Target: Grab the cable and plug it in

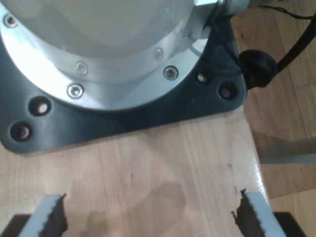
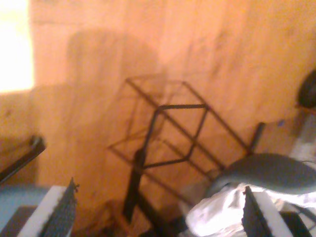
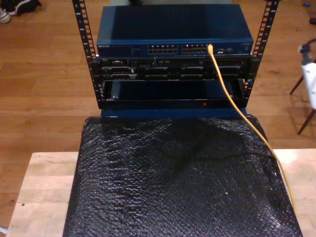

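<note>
Grey-white ridged fingers (image 1: pixel 49 217) of the first hand (image 1: pixel 150 217) stand wide apart with nothing between them. Under the gap lies the pale wooden bench (image 1: pixel 163 168). Just past that bare wood sits a black mounting plate (image 1: pixel 123 118) dotted with screw holes. It carries the round silver base of an arm (image 1: pixel 98 44). Beside the plate, a thick black lead (image 1: pixel 291 49) runs over the orange-brown plank floor (image 1: pixel 286 113).

The second hand (image 2: pixel 158 217) is open too, its fingers (image 2: pixel 59 212) holding nothing. That view is blurred. Beneath the hand, the plank floor (image 2: pixel 197 44) holds a thin black wire frame (image 2: pixel 168 128), with crumpled white cloth (image 2: pixel 217 212) and a rounded dark grey shape (image 2: pixel 266 173) close by.

In the exterior view, the long thin yellow-orange cable (image 3: pixel 232 98) has its upper end at a port of the flat blue network switch (image 3: pixel 173 29), at about one o'clock. It then slopes down across the front of the black metal rack (image 3: pixel 84 39) towards four o'clock. There it crosses the edge of a black bubbled sheet (image 3: pixel 173 182) that covers the middle of the bench (image 3: pixel 44 187). At three o'clock, a white object (image 3: pixel 311 84) sits at the frame's edge.
</note>
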Robot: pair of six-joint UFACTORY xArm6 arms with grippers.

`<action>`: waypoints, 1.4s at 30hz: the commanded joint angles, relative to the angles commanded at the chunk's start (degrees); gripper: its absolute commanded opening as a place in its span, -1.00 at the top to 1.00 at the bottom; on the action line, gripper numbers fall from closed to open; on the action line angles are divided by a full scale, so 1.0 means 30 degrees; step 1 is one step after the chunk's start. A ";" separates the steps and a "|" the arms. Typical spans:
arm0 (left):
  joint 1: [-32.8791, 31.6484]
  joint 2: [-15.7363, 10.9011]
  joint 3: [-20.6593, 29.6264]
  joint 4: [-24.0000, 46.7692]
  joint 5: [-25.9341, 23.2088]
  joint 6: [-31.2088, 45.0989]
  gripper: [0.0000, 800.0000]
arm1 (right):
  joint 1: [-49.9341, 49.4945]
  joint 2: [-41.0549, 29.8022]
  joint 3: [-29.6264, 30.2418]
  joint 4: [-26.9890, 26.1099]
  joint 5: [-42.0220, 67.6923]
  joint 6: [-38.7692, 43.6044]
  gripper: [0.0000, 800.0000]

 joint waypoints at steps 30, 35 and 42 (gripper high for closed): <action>0.0000 0.0000 -0.0029 0.0000 0.0000 0.0000 -1.00 | -1.2425 -0.4952 0.1524 0.0147 1.4476 -1.3333 -0.99; 0.0000 0.0000 -0.0029 0.0000 0.0000 0.0000 -1.00 | -1.4037 -0.5978 0.2579 0.0147 1.5297 -1.5297 -1.00; 0.0000 0.0000 -0.0029 0.0000 0.0000 -0.0029 -1.00 | -1.6234 -0.7062 0.4337 0.0088 1.5736 -1.7905 -1.00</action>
